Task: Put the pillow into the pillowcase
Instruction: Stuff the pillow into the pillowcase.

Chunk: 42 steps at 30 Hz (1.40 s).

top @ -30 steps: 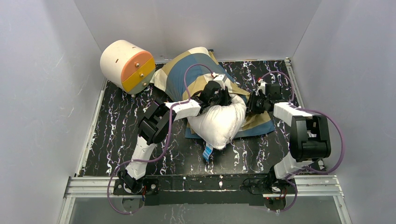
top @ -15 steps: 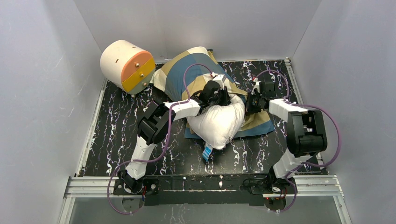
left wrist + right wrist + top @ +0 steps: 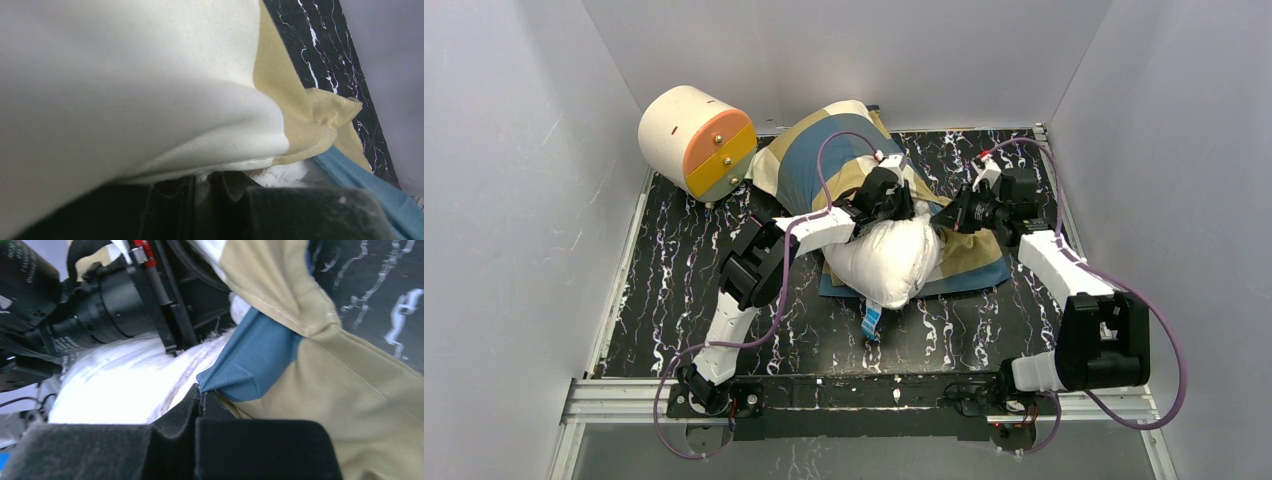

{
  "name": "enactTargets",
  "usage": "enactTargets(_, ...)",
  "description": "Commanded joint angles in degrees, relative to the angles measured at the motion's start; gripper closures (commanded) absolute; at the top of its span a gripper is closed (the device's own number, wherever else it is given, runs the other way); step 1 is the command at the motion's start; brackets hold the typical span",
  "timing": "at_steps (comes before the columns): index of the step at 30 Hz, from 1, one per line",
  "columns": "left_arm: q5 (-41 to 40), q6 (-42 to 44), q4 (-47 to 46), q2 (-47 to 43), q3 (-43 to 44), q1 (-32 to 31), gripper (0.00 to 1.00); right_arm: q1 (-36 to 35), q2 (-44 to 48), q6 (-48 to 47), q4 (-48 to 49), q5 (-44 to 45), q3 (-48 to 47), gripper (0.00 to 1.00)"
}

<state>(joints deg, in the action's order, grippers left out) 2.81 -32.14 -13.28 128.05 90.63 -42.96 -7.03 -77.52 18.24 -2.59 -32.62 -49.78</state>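
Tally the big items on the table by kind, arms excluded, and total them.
white pillow: 1
color-block pillowcase: 1
cream-and-orange cylinder: 1
Total: 3

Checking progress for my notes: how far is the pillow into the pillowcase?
Done: the far end of the pillow sits at the pillowcase mouth. In hand: left gripper pinches the pillow, right gripper pinches the pillowcase edge. Remaining: most of the pillow lies bare.

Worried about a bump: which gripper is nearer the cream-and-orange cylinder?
Left. The left gripper grips the pillow, to the right of the cylinder; the right gripper pinches the pillowcase farther right.
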Motion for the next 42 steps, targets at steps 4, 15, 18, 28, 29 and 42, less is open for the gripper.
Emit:
enactTargets(4,-15.03,1.32,24.75,11.13,-1.64,1.52,1.0,-5.31,-3.72,12.46,22.16,-27.96,-5.08,0.99)
enactTargets(15,6.92,-3.54,24.36,-9.52,1.99,3.26,0.46,0.54,-4.99,21.57,20.34,-6.1,3.09,0.99)
enactTargets(18,13.63,-3.19,25.29,-14.02,3.18,3.34,0.34,0.57,-7.68,24.82,22.92,-6.5,3.26,0.99)
enactTargets(28,9.52,6.06,33.15,-21.01,5.61,2.22,0.33,0.53,-7.05,23.5,20.65,-4.58,-0.19,0.99)
enactTargets(29,9.53,6.65,33.08,-19.63,7.06,1.73,0.32,0.55,-6.71,23.31,20.42,-4.43,-0.23,0.99)
enactTargets(42,0.88,4.89,21.52,3.88,2.07,-2.45,0.87,1.29,1.37,17.07,18.98,-0.05,-2.12,0.99)
